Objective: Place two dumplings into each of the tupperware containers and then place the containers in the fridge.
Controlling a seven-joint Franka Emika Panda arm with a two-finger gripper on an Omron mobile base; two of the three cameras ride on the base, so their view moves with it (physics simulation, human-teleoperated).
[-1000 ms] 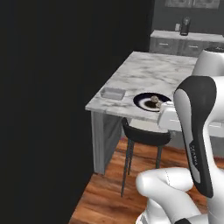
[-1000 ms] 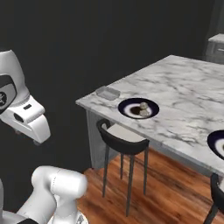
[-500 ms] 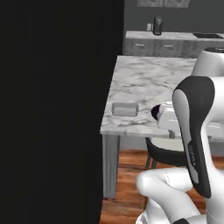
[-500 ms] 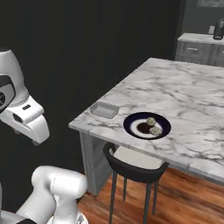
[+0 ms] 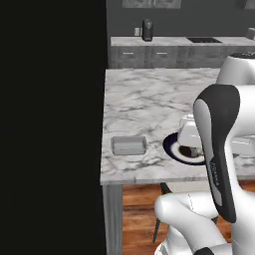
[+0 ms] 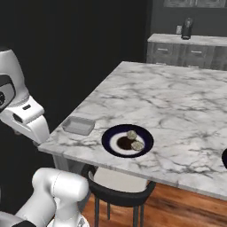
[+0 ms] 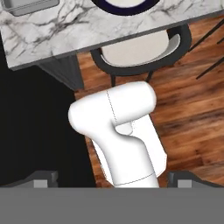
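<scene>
Marble table [image 6: 177,102], wood floor [image 7: 183,105]; end effector [image 7: 111,179] wide open, empty.

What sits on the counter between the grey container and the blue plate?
Nothing: bare marble separates the container and the plate, seen in the right base view.

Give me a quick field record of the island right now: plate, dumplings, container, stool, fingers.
plate: dark blue, near the front edge of the marble island
dumplings: two on the plate, beside a brown sauce blob
container: one grey tray at the island's corner, nothing in it, apart from the plate
stool: dark-framed, pale seat, tucked under the island edge below the plate
fingers: open, holding nothing, pointing down at the floor
</scene>
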